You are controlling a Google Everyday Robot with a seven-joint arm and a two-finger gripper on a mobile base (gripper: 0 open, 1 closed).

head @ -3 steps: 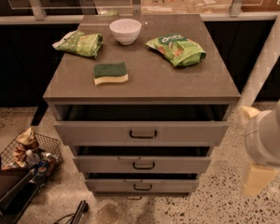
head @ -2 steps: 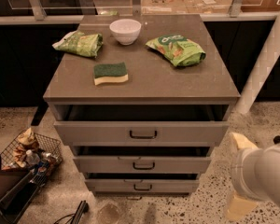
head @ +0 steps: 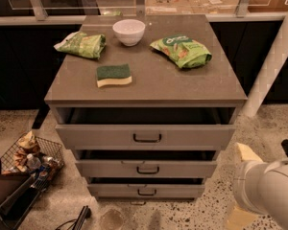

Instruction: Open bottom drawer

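While the grey cabinet (head: 149, 87) stood with a dark gap above each of its three fronts, the bottom drawer (head: 146, 190) sat lowest, just above the speckled floor (head: 216, 210). The gripper (head: 242, 186) hung at the lower right, apart from the cabinet, its two pale fingers (head: 247, 153) spread wide and holding nothing. On top lay two green bags (head: 182, 51), a sponge (head: 114, 74) and a white bowl (head: 128, 31).

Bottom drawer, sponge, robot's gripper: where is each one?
bottom drawer (head: 115, 190): camera view, grey front left of its handle.
sponge (head: 114, 72): camera view, green top face.
gripper (head: 249, 186): camera view, lower right corner, on its pale body.
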